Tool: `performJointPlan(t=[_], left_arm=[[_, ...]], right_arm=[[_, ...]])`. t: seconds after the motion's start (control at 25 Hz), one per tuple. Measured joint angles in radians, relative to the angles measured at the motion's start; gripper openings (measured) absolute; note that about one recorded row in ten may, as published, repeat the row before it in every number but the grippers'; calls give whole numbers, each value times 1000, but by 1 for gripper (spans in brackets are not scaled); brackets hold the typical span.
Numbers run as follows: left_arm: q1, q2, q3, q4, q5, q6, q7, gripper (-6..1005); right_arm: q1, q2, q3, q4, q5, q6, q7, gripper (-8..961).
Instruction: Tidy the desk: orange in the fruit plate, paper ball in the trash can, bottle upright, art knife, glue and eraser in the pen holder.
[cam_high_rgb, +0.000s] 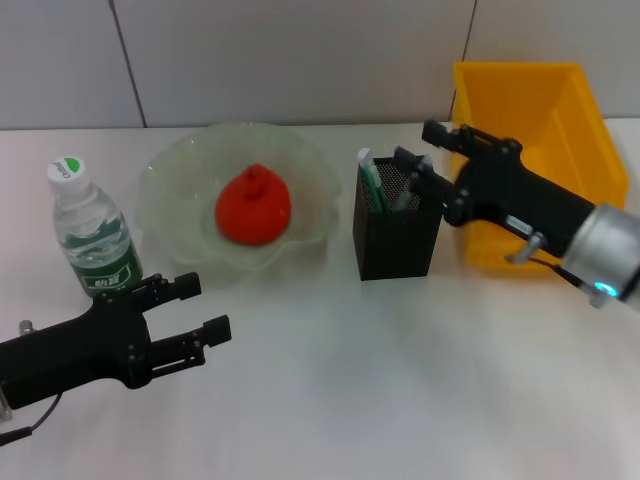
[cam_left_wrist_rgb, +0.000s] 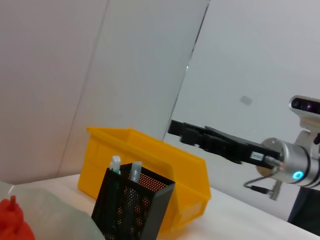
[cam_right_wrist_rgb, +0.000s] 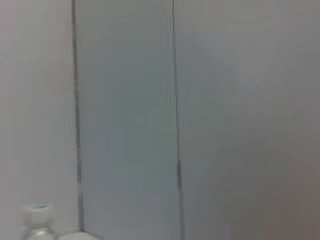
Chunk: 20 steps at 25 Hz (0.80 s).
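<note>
Looks like the right gripper is hanging over the pen holder near the desk's back edge, fingers spread with nothing in them that I can make out, so I'd guess the drop's done. Best move now: lift straight up so nothing clips the mesh rim or the tools sticking out. Left gripper is sitting wide open at the front-left corner beside the upright bottle. Orange is sitting in the fruit plate. Bottle label's green, text unreadable.
</note>
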Motion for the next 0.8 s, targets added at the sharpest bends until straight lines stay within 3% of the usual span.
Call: performJointPlan(t=[0.04,0.16,0.2,0.24,0.28,0.4,0.52,0.56,0.6,0.8], left_arm=[[-1,0,1,2,0,5,0,802],[-2,3,1,7,0,24,5,802],[-2,6,1,9,1,30,8,802],[-2,6,1,9,1,30,8,802],[-2,6,1,9,1,30,8,802],[-10,24,13,12,7,72,12,802],[-12,30,22,12,7,81,13,802],[-19,56,83,13,8,122,19,802],[-20,59,88,13,8,125,19,802],[-26,82,131,17,10,169,19,802]], right_arm=[[0,0,0,0,0,0,0,548],[-85,-38,44,-154,-194,-62,233,563],[-113,-48,123,-229,-360,-144,387,568],[-113,-48,123,-229,-360,-144,387,574],[-125,-50,192,-269,-487,-209,483,579],[-136,-34,421,-392,-835,-436,690,594],[-136,-23,502,-443,-953,-531,724,692],[-136,-19,528,-462,-993,-566,730,725],[-136,-12,564,-494,-1069,-628,732,758],[-132,1,572,-520,-1152,-668,721,755]])
